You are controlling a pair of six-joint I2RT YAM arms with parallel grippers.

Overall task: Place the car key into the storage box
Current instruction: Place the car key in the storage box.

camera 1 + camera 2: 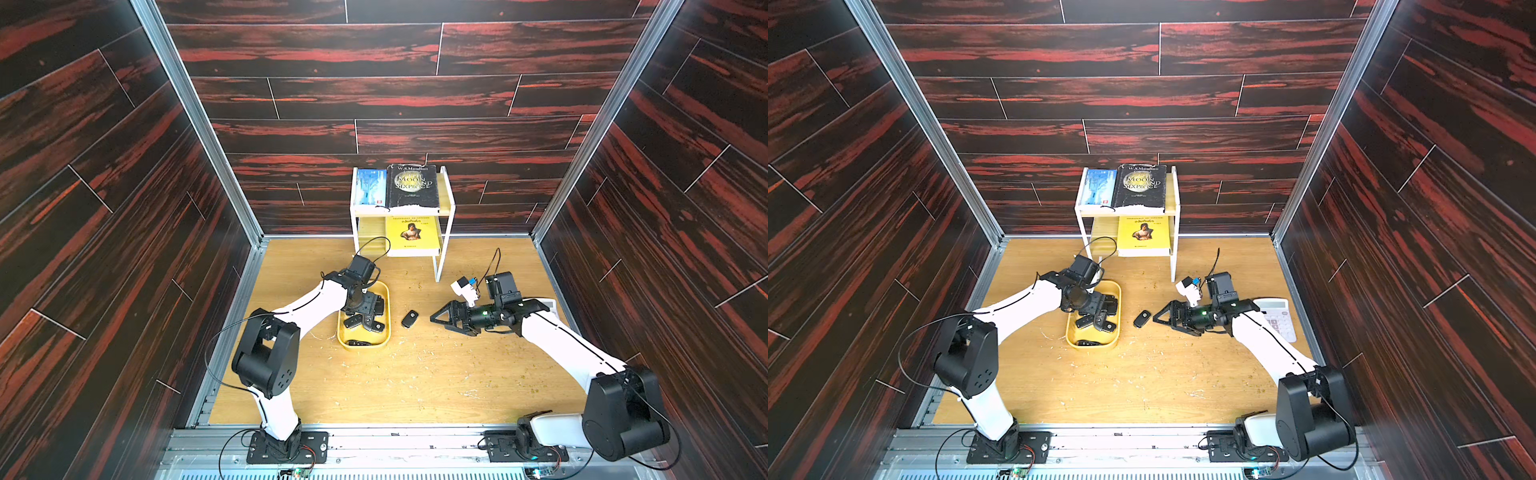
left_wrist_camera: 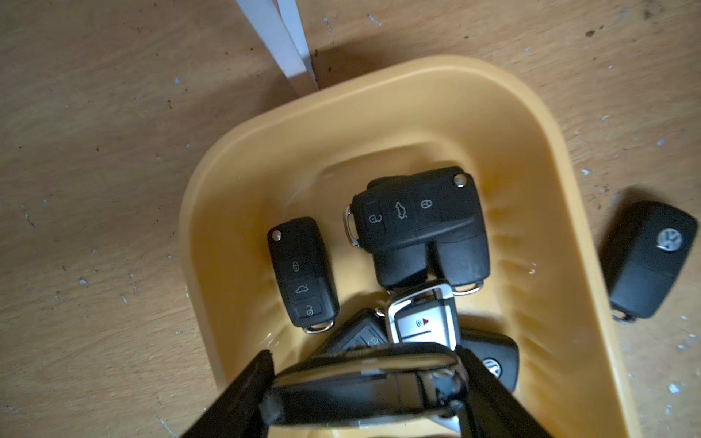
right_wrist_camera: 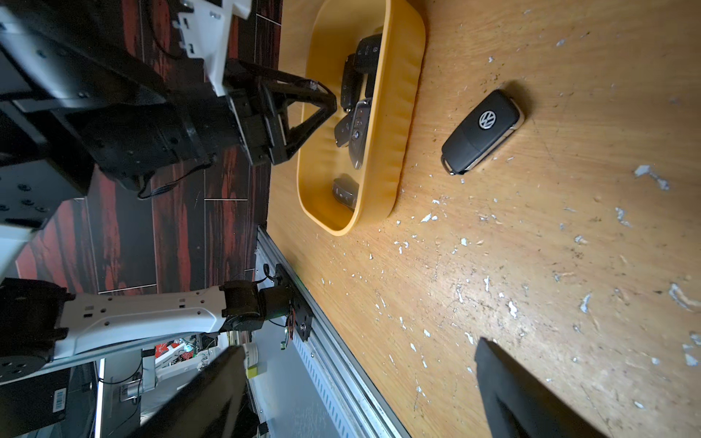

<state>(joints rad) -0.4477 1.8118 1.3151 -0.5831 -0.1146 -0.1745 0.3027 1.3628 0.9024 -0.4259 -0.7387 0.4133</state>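
Note:
The storage box [image 1: 363, 345] [image 1: 1092, 344] is a yellow tray on the wooden floor holding several black key fobs. My left gripper [image 1: 369, 321] [image 2: 365, 354] hangs over it, shut on a black and silver car key [image 2: 360, 386] that spans both fingers. A second black car key [image 1: 410, 319] [image 1: 1142, 319] [image 2: 648, 258] [image 3: 483, 131] with a round silver logo lies on the floor just right of the box [image 3: 402, 94]. My right gripper [image 1: 440, 322] [image 1: 1163, 322] [image 3: 360, 345] is open and empty, a short way right of that key and pointing at it.
A white two-tier shelf [image 1: 438, 266] with books stands behind the box, one leg close to the box's far rim [image 2: 379, 91]. A white calculator [image 1: 1277, 318] lies under the right arm. A small white device [image 1: 463, 289] sits behind the right gripper. Dark walls enclose three sides.

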